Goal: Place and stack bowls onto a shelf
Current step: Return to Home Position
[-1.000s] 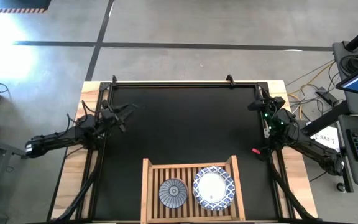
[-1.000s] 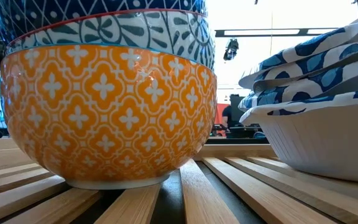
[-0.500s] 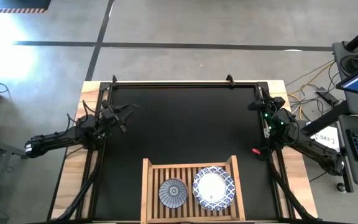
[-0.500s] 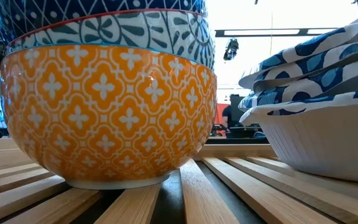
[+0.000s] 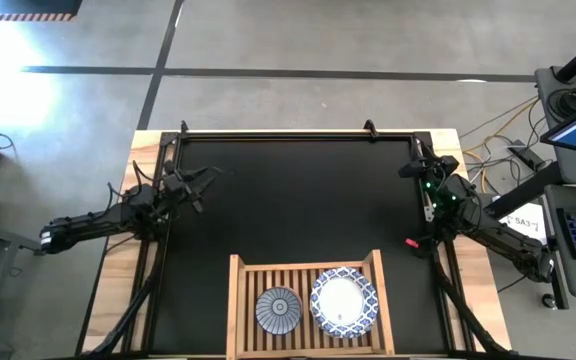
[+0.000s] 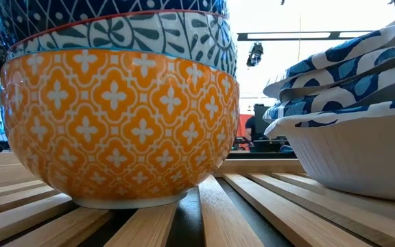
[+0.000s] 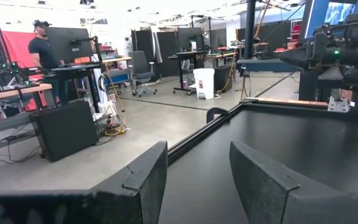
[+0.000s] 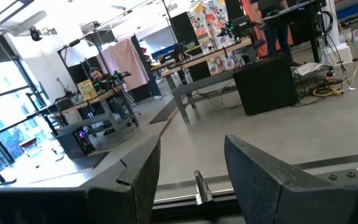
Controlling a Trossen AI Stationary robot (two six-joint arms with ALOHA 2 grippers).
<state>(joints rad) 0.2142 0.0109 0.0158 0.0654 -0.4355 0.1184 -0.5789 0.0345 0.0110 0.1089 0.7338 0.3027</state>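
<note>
Two piles of bowls sit side by side on the wooden shelf [image 5: 268, 272].

The pile of small bowls [image 5: 278, 308] has a yellow bowl [image 6: 122, 127] with white flowers at the bottom, on the slats. The pile of big white bowls [image 5: 344, 301] with blue wavy rims is just beside it. Both piles are far from any fingers. The left gripper [image 5: 206, 177] waits over one side edge of the black mat [image 5: 298, 200], and the right gripper [image 5: 420, 160] waits over the other. Each has its fingers [image 7: 145, 180] apart with a gap and holds no bowl. The mat covers a wooden table [image 5: 118, 290]. Around it is a grey floor [image 5: 318, 40]. A person [image 7: 42, 50] stands by desks [image 8: 216, 59] far back in the room.
</note>
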